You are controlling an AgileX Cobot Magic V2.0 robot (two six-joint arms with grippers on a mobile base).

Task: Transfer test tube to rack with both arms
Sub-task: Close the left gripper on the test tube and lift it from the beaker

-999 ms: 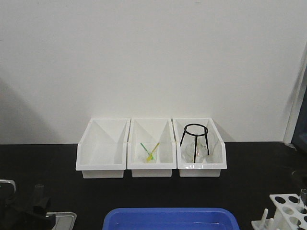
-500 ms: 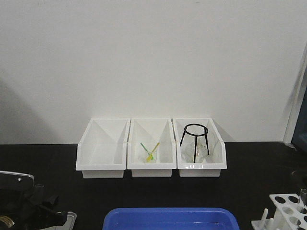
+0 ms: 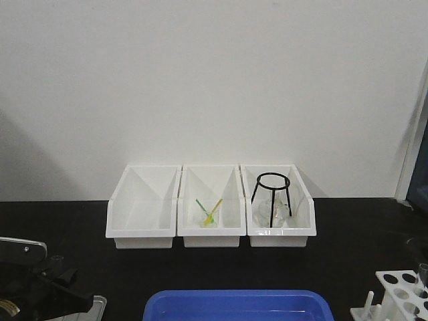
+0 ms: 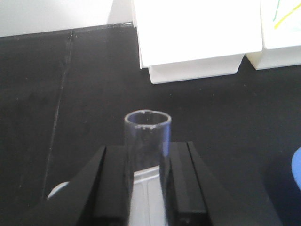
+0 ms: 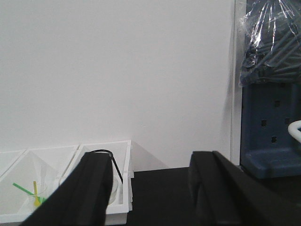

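My left gripper (image 4: 146, 157) is shut on the test tube (image 4: 146, 134), a clear glass tube standing upright between the black fingers (image 4: 113, 183), its open rim above them. In the front view this gripper (image 3: 53, 281) is at the bottom left with the tube's top (image 3: 55, 258) just showing. The white rack (image 3: 400, 294) stands at the bottom right corner, partly cut off. My right gripper (image 5: 150, 188) is open and empty, facing the white bins and the wall; it does not show in the front view.
Three white bins (image 3: 144, 210) stand in a row at the back; the middle holds green-yellow sticks (image 3: 209, 212), the right a black tripod (image 3: 273, 197) over glassware. A blue tub (image 3: 237, 304) is front centre. A grey metal tray (image 3: 92, 305) lies under the left gripper.
My left arm has come further into the front view from the left and closed on the tube. Nothing else has moved.
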